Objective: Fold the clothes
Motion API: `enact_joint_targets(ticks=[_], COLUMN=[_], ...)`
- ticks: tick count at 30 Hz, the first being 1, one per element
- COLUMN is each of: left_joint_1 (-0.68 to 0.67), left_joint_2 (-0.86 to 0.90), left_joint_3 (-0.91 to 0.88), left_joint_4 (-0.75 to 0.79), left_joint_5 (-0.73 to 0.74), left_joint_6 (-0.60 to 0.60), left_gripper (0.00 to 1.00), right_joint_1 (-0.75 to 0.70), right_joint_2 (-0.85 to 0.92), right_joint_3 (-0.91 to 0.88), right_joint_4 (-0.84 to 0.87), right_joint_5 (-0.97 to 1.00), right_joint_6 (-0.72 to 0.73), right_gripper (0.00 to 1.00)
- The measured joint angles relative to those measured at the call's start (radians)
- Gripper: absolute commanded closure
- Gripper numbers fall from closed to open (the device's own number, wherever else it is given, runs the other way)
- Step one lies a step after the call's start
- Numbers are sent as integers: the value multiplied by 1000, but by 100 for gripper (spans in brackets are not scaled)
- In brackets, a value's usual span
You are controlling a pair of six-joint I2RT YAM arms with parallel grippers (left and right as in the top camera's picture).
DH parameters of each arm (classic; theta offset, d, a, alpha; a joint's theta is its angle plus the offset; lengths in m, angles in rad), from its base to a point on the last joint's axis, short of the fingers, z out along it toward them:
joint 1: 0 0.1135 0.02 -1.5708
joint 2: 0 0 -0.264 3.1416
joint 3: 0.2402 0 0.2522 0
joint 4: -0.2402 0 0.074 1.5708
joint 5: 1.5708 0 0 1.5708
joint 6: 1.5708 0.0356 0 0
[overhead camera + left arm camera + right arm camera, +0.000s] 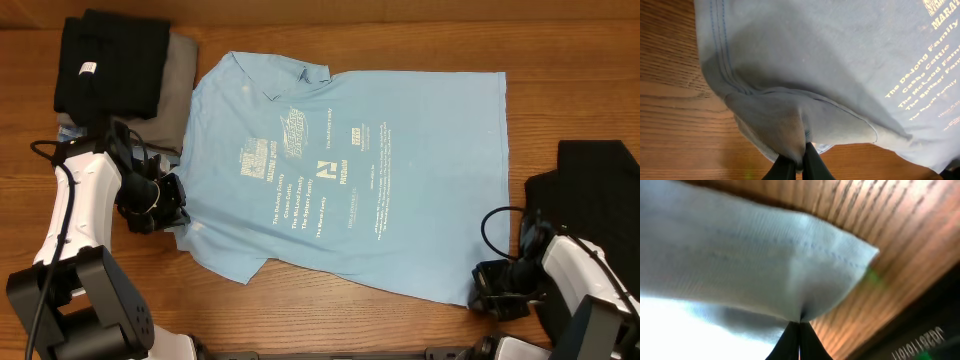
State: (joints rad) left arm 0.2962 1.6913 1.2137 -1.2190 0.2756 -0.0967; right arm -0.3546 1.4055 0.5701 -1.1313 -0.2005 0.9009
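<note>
The light-blue T-shirt (350,170) lies spread flat on the wooden table, its printed lettering facing up. My left gripper (182,212) is at the shirt's left sleeve. In the left wrist view the gripper (800,162) is shut on a bunched fold of the blue fabric (790,115). My right gripper (479,283) is at the shirt's near right corner. In the right wrist view the gripper (800,329) is shut on the hemmed corner (790,270), which is lifted just off the wood.
A folded black garment (110,60) lies on a grey one (180,85) at the far left corner. Another black cloth (590,180) lies at the right edge, beside my right arm. The table's near edge runs just behind both arms.
</note>
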Motion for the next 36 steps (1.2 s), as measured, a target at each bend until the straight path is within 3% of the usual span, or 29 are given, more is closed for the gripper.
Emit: enact_joint_targets(ticks=[14,20,36], left_joint_1=[0,0,0], left_joint_2=[0,0,0], left_joint_3=[0,0,4], left_joint_4=[0,0,51], left_joint_5=[2,2,59], left_joint_6=[0,0,35], left_gripper=[92,92,96], right_joint_1=[2,2,2], right_joint_2=[-19,-19,-19], right_joint_3=[225,234,236], right_joint_4=[-85,-67,182], right_joint_5=[61,74,-139], right_joint_6=[-95,-127,-281], right_gripper=[96,96,96])
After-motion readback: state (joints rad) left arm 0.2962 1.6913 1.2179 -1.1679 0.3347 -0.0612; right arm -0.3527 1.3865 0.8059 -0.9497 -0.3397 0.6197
